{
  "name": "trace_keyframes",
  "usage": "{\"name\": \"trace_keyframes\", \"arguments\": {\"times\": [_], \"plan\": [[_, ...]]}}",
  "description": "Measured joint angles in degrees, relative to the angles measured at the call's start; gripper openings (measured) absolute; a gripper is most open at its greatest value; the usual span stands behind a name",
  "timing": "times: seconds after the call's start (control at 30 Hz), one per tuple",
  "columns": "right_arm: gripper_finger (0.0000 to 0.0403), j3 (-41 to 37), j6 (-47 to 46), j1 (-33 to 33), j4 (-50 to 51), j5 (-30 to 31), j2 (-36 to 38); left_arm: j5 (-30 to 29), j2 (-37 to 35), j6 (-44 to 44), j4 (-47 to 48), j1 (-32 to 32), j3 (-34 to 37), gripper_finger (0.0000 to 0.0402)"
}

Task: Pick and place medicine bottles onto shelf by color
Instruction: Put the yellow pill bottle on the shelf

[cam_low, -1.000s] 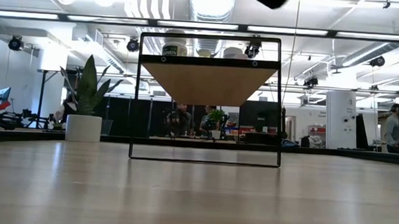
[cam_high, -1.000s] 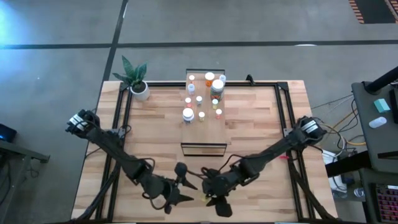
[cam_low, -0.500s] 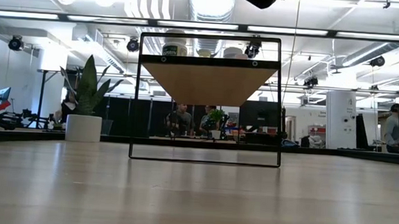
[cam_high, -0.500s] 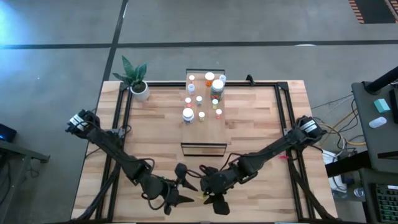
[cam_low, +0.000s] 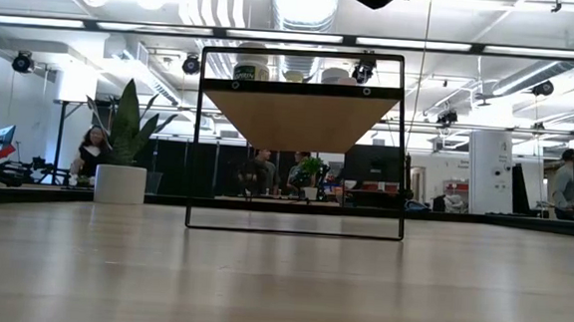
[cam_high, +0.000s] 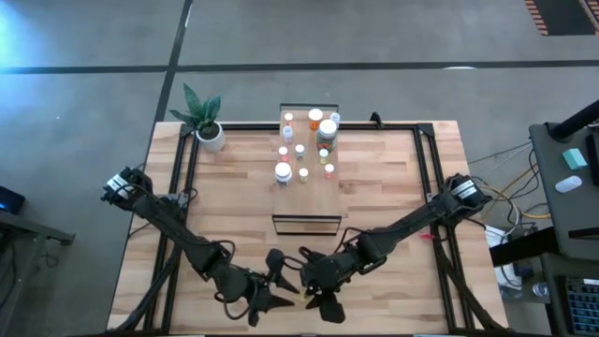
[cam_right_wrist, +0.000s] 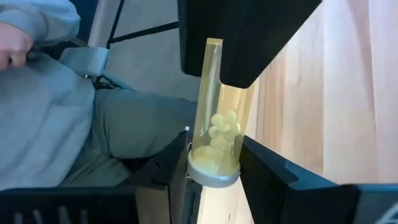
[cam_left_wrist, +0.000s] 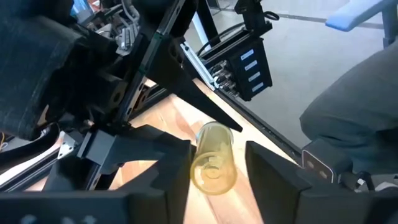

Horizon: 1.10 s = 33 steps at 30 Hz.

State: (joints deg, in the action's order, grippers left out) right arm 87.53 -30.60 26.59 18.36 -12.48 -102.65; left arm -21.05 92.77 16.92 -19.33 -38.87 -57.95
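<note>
Since a second ago both arms have held almost still at the desk's (cam_high: 393,187) near edge, well in front of the shelf (cam_high: 306,178). The right pincer (cam_right_wrist: 214,163) is clenched on a yellowish clear bottle (cam_right_wrist: 219,124) at its white cap end. The left pincer (cam_left_wrist: 214,165) straddles the bottle's other end; whether it grips, I cannot tell. The other bottles (cam_high: 301,150) stand atop the shelf. Bare desk lies between shelf and pincers.

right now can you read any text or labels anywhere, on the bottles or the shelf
No text can be read.
Dark label on a jar atop the shelf: print too blurred.
Yellowish bottle between the grippers: no label visible.
Bottles on the shelf from above: too small.
</note>
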Motion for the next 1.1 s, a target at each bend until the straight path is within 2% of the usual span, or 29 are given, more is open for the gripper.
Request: {"name": "trace_keyframes", "arguments": {"times": [0.23,0.47,0.67,0.77,0.93,1.0,1.1], "plan": [[0.0123,0.0,0.0,0.0,-0.3,-0.2,0.0,1.1,0.0,0.0,0.3,0.1,-0.1,0.0075],[0.0144,0.0,0.9,0.0,-0.6,0.6,0.0,1.6,0.0,-0.1,0.7,0.1,0.1,0.0081],[0.0196,0.0,3.2,0.0,3.5,0.8,2.2,1.6,-0.3,-3.5,1.0,-0.2,0.2,0.0082],[0.0227,0.0,4.5,0.3,7.0,3.4,5.3,1.6,-0.8,-7.2,2.3,-0.2,0.9,0.0082],[0.0260,-0.8,6.2,3.1,17.4,13.0,11.4,1.6,-3.4,-16.0,0.1,-0.2,6.6,0.0083],[0.0262,-2.5,6.1,4.7,19.4,16.6,13.7,1.6,-4.8,-19.7,-4.0,-0.2,10.1,0.0083],[0.0253,-8.5,5.6,6.5,17.0,19.9,17.2,1.6,-5.6,-24.5,-17.0,-0.2,16.7,0.0083]]}}
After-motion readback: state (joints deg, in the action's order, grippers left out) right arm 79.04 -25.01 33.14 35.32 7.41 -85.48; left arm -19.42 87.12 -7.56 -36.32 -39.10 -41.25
